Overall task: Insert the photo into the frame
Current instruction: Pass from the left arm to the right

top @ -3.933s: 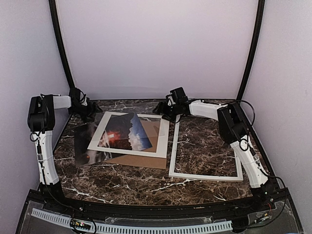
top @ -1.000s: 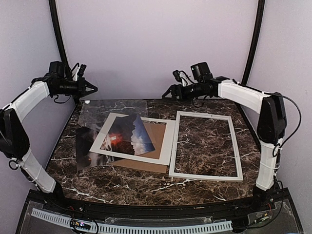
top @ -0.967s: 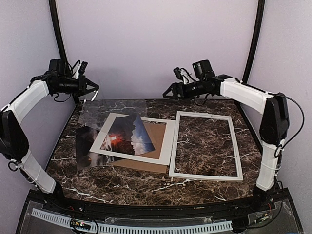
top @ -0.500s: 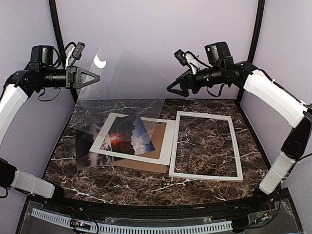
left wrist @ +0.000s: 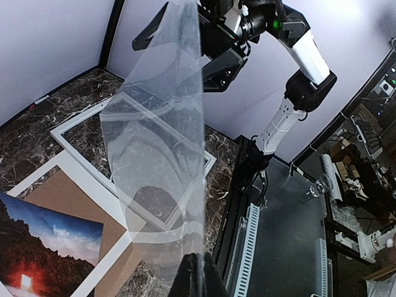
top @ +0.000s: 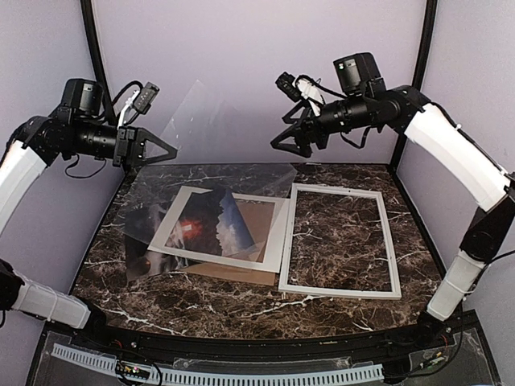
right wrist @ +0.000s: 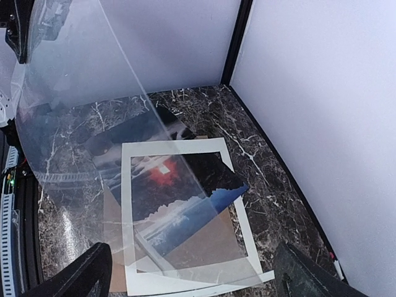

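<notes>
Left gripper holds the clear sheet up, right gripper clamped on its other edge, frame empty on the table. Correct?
No: the right gripper is open and grips nothing, as the right wrist view shows. The left gripper alone holds the clear sheet up; the frame lies empty on the table.

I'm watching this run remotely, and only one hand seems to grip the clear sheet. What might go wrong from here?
1. Only the left hand pinches the sheet, at one edge. The right hand is open, so the bowed sheet may slip or swing.
2. Its low edge hangs over the mat and photo and might drag them askew.
</notes>
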`<control>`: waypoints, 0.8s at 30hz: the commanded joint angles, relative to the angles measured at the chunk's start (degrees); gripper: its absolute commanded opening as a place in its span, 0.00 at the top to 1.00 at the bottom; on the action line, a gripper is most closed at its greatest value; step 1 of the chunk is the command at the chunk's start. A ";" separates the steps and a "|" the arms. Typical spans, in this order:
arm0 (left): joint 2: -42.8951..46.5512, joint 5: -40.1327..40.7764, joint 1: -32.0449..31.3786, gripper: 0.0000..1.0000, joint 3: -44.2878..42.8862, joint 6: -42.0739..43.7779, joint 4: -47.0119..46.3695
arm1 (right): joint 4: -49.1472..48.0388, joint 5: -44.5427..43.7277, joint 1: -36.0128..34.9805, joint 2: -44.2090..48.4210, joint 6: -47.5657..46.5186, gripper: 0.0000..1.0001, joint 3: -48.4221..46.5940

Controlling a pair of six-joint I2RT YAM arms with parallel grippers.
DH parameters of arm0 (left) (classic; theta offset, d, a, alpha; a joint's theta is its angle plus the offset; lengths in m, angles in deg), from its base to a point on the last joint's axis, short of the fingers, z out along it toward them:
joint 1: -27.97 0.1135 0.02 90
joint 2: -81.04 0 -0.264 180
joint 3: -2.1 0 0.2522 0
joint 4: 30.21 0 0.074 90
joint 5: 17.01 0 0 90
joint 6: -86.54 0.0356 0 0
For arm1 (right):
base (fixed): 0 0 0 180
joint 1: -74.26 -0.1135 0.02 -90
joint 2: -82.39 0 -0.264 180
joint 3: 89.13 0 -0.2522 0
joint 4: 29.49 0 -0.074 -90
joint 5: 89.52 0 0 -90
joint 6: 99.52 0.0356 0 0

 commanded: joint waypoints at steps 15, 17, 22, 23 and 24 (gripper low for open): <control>-4.44 2.79 -6.50 1.00 -4.78 7.98 5.10 | 13.59 19.88 -1.81 -6.37 -11.24 0.39 -4.96; -4.61 3.00 -6.50 1.00 -5.03 7.90 4.95 | 13.63 21.55 -1.81 -5.90 -11.24 0.48 -3.55; -4.59 4.84 -6.50 1.00 -5.32 7.98 4.81 | 14.32 23.64 -1.68 -5.32 -11.03 0.72 -0.90; -4.58 5.01 -6.50 1.00 -5.18 7.99 4.81 | 13.93 23.81 -1.64 -5.11 -10.72 0.74 -0.36; -4.58 5.22 -6.50 1.00 -5.10 7.95 4.72 | 13.43 23.85 -1.59 -4.93 -10.35 0.76 0.06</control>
